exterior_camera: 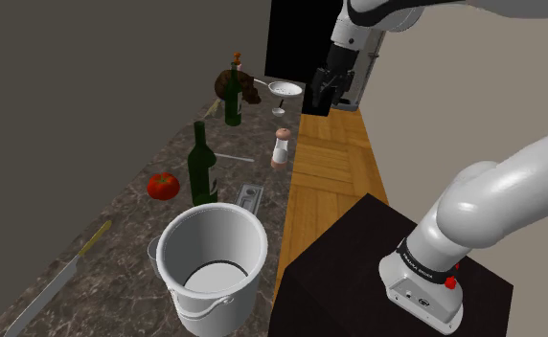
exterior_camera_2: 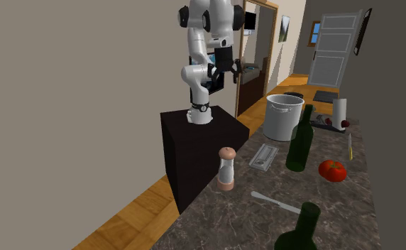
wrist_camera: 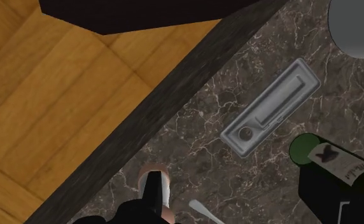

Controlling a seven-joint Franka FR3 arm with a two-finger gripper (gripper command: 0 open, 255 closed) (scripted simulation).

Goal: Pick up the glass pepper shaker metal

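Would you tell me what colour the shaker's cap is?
Its cap is salmon pink; see the second exterior view.

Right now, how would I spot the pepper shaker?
Follow the edge of the dark counter beside the wood floor. Past the white bucket and grey tray stands the shaker: short, clear, pinkish cap and base, unlike tall green bottles.

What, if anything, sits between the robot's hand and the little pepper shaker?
Nothing visible does. Open air lies between the hand and the pepper shaker, which stands alone near the edge of the counter; the green bottle stands off to one side.
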